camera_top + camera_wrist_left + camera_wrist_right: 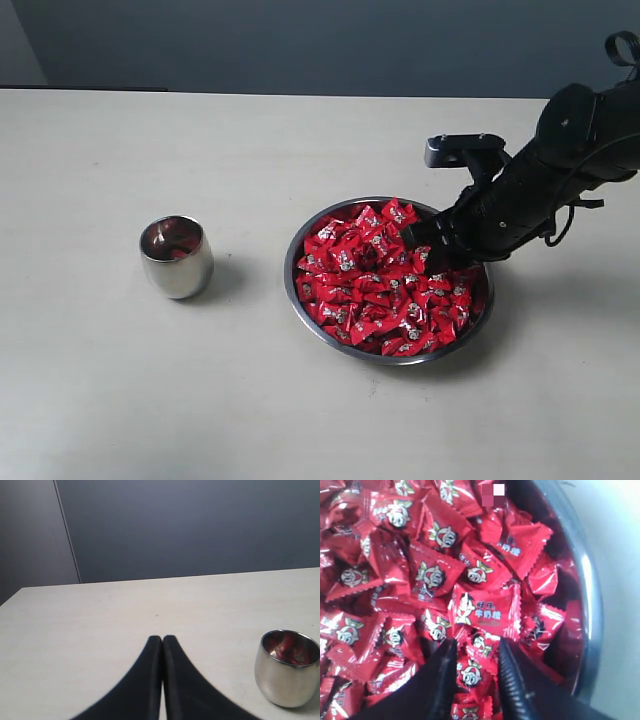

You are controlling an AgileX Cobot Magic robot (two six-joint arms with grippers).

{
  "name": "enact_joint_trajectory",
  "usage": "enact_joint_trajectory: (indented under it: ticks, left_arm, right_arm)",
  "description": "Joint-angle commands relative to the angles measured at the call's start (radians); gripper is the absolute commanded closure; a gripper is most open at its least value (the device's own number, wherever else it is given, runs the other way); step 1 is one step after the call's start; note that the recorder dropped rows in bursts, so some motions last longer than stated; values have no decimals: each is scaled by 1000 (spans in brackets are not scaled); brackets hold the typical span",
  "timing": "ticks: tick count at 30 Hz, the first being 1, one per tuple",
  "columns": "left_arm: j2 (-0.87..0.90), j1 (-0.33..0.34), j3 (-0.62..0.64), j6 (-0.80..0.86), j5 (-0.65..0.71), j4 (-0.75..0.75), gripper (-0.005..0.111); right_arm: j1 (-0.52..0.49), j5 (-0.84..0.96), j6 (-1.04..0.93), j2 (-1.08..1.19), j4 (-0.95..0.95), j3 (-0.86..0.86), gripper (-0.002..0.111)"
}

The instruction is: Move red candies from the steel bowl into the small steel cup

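Red candies (385, 280) are heaped in the bowl (288, 285) on the desk (120, 390); a few are seen inside the cup (177, 258), well apart from it. The right pincer (476, 649) is sunk in the pile near the rim, fingers apart astride one candy; whether it is pinched cannot be told. The left pincer (162, 640) is pressed together. Tightly packed neighbours could be dragged out and spilled. Bare desk is left between bowl and cup, but the cup's mouth is narrow
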Motion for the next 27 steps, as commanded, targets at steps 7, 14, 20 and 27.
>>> enact_joint_trajectory:
  ticks: [7, 14, 20, 27]
  left_arm:
    - [-4, 1, 4, -1, -6, 1, 106]
    - [-4, 1, 4, -1, -6, 1, 106]
    - [-4, 1, 4, -1, -6, 1, 106]
    - [-4, 1, 4, -1, -6, 1, 106]
  right_arm:
    - [-2, -59, 4, -3, 50, -5, 64]
    - [-2, -40, -6, 63, 53, -48, 62]
    - [-2, -39, -1, 102, 48, -84, 62]
    - [-4, -23, 22, 104, -1, -97, 62]
